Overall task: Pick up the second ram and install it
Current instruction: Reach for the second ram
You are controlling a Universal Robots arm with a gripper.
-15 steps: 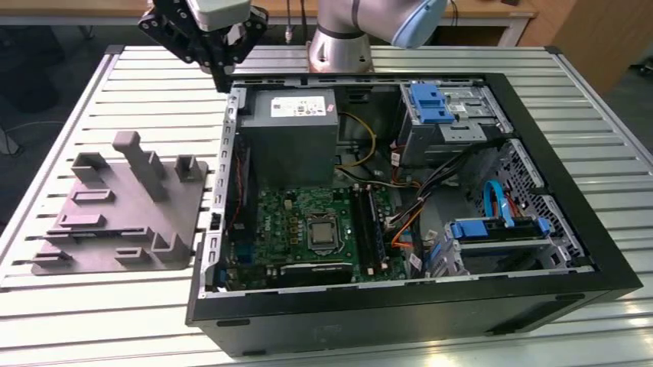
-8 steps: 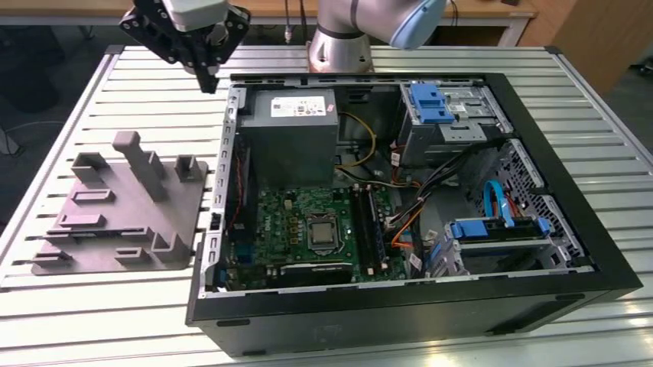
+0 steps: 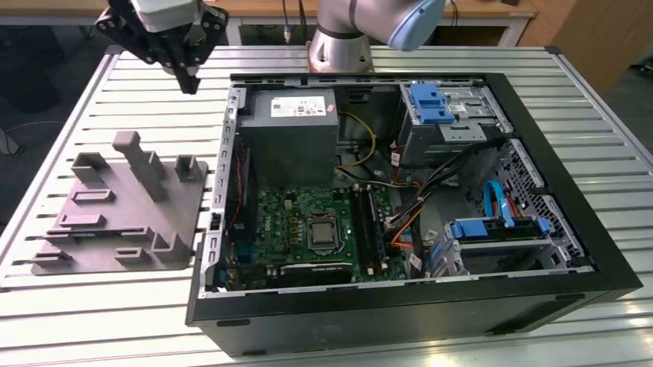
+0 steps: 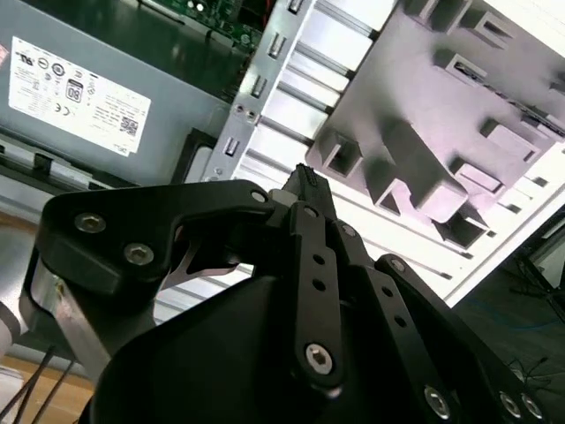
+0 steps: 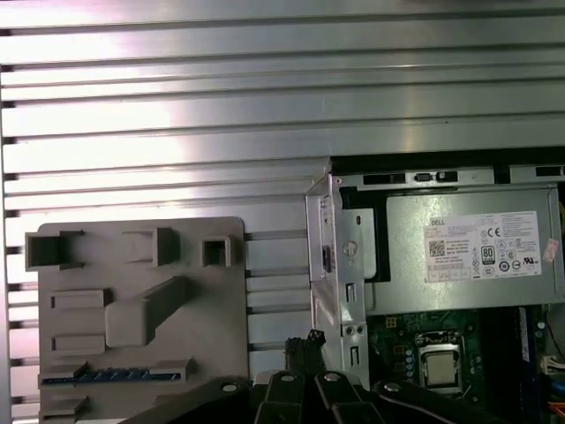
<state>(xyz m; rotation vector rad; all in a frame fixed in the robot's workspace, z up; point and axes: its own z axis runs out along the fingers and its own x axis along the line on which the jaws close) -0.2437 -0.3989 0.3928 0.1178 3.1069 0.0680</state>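
The gripper [image 3: 189, 82] hung raised above the table [image 3: 122, 321], its 2 dark fingers pressed together to a single tip with nothing between them. In both wrist views the tips [image 4: 305, 177] [image 5: 305, 340] met in a point. In the first wrist view they lined up with the bare strip of slatted table [image 5: 177, 115] between the grey holder tray [image 5: 221, 309] and the wall of the computer case.

The second ram [image 5: 110, 377] lay well apart from the gripper. It was a thin dark strip with a bluish sheen, seated in a long groove of the tray, at the tray's end opposite its row of upright posts.

The tray [image 3: 112, 229] rested flat on the table near the edge at the exterior view's left, and the second wrist view showed its posts [image 4: 415, 53] too.

Just beside the tray stood the open computer case [image 3: 408, 313], taking up the table's middle and the side at the exterior view's right. Inside it, the grey power supply [image 3: 296, 130] [image 5: 468, 256] sat against the far wall. The green board [image 3: 281, 222] lay below it, with the CPU socket [image 3: 323, 233] [image 5: 439, 367] near the board's middle.
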